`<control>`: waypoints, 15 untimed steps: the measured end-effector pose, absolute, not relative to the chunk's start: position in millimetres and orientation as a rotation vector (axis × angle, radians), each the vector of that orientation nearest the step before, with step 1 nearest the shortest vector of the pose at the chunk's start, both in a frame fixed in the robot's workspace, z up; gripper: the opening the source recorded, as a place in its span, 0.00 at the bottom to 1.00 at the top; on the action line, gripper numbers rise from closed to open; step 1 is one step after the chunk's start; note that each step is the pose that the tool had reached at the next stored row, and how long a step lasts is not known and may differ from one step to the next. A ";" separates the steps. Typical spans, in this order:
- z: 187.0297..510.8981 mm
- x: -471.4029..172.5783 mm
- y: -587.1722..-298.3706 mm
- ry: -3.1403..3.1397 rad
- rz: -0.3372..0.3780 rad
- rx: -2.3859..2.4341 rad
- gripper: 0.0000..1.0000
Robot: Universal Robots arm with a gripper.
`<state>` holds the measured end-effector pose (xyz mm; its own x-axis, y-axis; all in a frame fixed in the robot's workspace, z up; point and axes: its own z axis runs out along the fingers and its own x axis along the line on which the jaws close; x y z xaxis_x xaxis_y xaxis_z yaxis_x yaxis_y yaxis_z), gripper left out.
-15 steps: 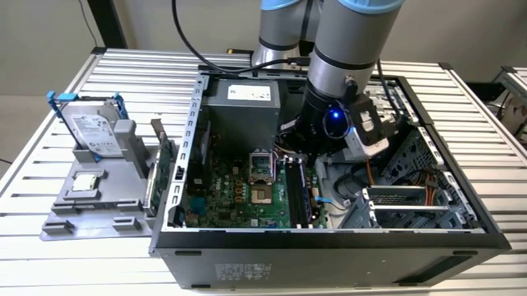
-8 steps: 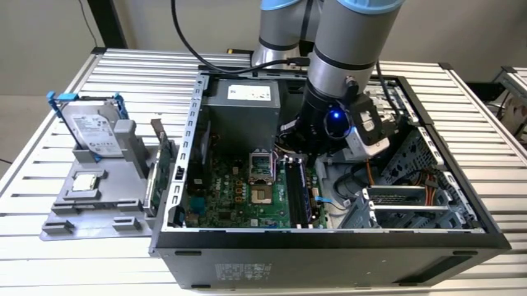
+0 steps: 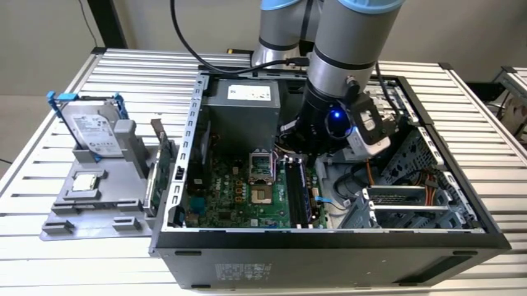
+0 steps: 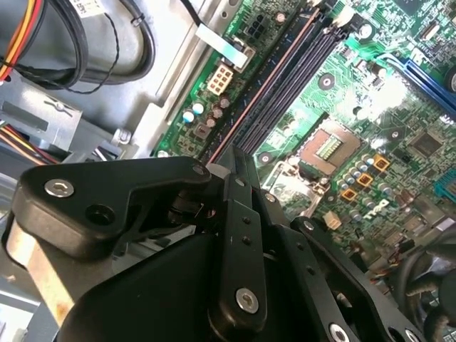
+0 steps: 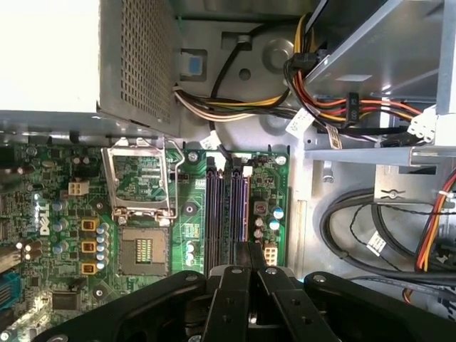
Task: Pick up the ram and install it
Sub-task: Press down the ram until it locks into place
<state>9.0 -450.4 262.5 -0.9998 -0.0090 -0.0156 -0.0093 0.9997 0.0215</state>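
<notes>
Reaching down into the open computer case (image 3: 329, 237) from the upper middle of the exterior view, the arm puts its gripper (image 3: 298, 159) low over the green motherboard (image 3: 239, 191), just right of frame centre. In both wrist views the gripper's 2 black fingers (image 5: 235, 285) are drawn together to a narrow tip with no gap showing between them. That tip sits over the bank of long black memory slots (image 5: 214, 206).

The ram (image 3: 297, 191) shows as a slim dark strip, edge-on, standing along those slots and running toward the lower edge of the exterior view. In the second wrist view it (image 4: 267, 89) runs as a thin reddish-edged line from the gripper (image 4: 226, 167) toward the upper right of the frame. Whether the fingertips pinch its end or only bear on it cannot be told, nor whether it is fully seated.

An open processor socket (image 5: 142, 249) lies left of the slots in the first wrist view, with a bundle of coloured cables (image 5: 320, 107) at upper right. At the exterior view's left, a grey tray (image 3: 82, 216) on the slatted table (image 3: 82, 265) carries a silver hard drive (image 3: 91, 126) and a small square chip (image 3: 85, 182).
</notes>
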 end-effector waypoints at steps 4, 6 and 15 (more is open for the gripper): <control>262.4 9.0 -450.3 3.126 0.034 -0.038 0.00; 262.4 9.0 -450.3 3.126 0.034 -0.050 0.00; 262.4 9.0 -450.3 3.124 0.035 -0.118 0.00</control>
<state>9.0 -450.3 262.4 -0.9971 -0.0750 -0.0156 -0.0753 0.9969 0.0216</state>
